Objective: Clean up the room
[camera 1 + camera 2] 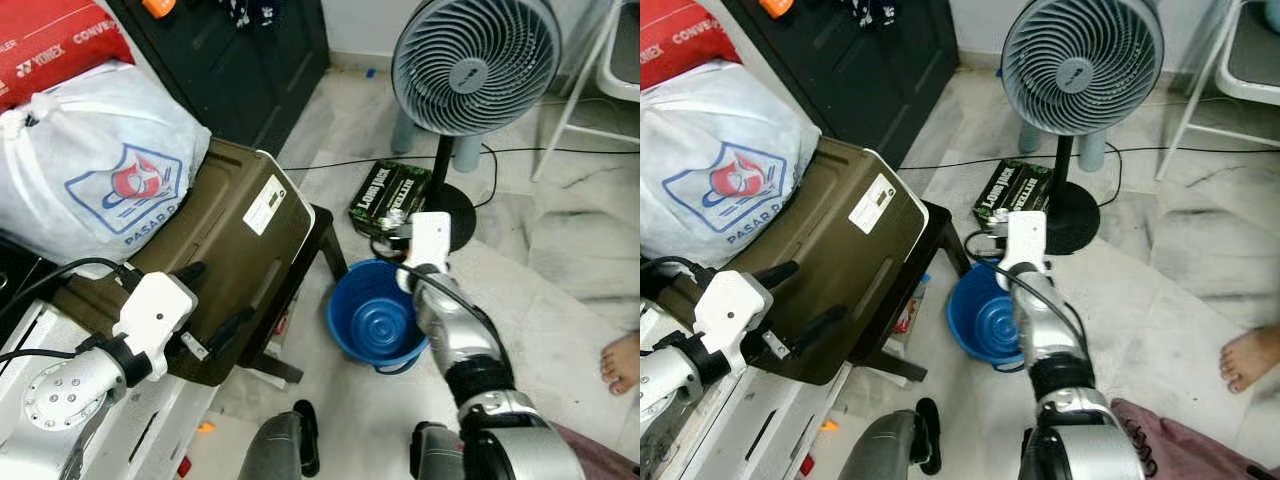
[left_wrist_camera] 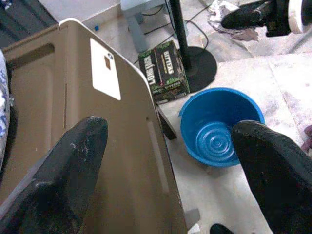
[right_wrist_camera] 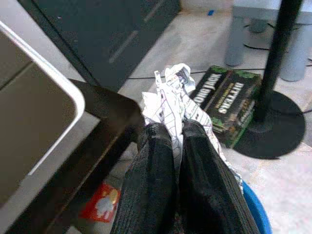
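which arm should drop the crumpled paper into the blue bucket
Right. Its end effector is shut on the crumpled paper and hovers at the blue bucket's rim. The left end effector is open, empty, and over the olive case.

floor [image 1: 560,270]: pale marble, maybe | fan [image 1: 475,62] | dark cabinet [image 1: 250,70]

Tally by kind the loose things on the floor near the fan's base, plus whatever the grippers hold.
Blue basin: 1
Green and black carton: 1
Red packet under the stool: 1
Crumpled paper, in the right gripper: 1
Left gripper holds: 0
Total: 4
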Tool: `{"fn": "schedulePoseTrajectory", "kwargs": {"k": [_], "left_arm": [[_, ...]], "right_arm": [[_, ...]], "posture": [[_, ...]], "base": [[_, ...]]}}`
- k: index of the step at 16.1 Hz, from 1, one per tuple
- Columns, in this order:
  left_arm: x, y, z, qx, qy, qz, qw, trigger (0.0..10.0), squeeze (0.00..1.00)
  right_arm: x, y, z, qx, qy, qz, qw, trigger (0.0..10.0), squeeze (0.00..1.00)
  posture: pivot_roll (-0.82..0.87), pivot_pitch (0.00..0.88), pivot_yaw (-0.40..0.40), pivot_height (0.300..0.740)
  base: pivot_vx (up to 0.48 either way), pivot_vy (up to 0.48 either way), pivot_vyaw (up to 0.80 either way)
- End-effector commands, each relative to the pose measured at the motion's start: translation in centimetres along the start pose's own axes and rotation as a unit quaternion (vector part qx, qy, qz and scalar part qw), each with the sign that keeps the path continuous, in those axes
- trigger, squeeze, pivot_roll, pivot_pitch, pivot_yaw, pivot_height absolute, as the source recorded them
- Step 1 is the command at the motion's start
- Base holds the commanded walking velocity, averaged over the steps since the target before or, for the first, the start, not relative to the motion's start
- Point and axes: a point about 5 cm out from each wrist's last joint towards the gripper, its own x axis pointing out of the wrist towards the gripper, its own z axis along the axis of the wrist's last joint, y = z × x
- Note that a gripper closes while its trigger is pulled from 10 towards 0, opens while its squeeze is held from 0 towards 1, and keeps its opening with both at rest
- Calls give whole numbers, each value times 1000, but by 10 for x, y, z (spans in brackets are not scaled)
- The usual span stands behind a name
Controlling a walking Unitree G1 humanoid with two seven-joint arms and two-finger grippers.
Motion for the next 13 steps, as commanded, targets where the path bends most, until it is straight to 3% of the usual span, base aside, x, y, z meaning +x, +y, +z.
{"fn": "schedulePoseTrajectory", "kwargs": {"k": [1, 8, 12, 13], "left_arm": [[-6, 5, 0, 6, 10, 11, 1000, 10000, 0], [-7, 5, 2, 2, 13, 13, 1000, 10000, 0], [-10, 6, 1, 2, 18, 14, 1000, 10000, 0], [-10, 6, 1, 2, 19, 14, 1000, 10000, 0]], "right_arm": [[3, 13, -2, -4, 4, 18, 1000, 10000, 0], [3, 4, -24, 5, 65, -18, 998, 10000, 0], [4, 7, -24, 13, 61, -18, 998, 10000, 0], [5, 7, -22, 15, 56, -15, 998, 10000, 1000]], "posture": [[214, 284, 237, 740], [239, 295, 248, 740], [245, 301, 255, 740], [245, 301, 255, 740]], "base": [[0, 0, 0], [0, 0, 0], [0, 0, 0], [0, 0, 0]]}}
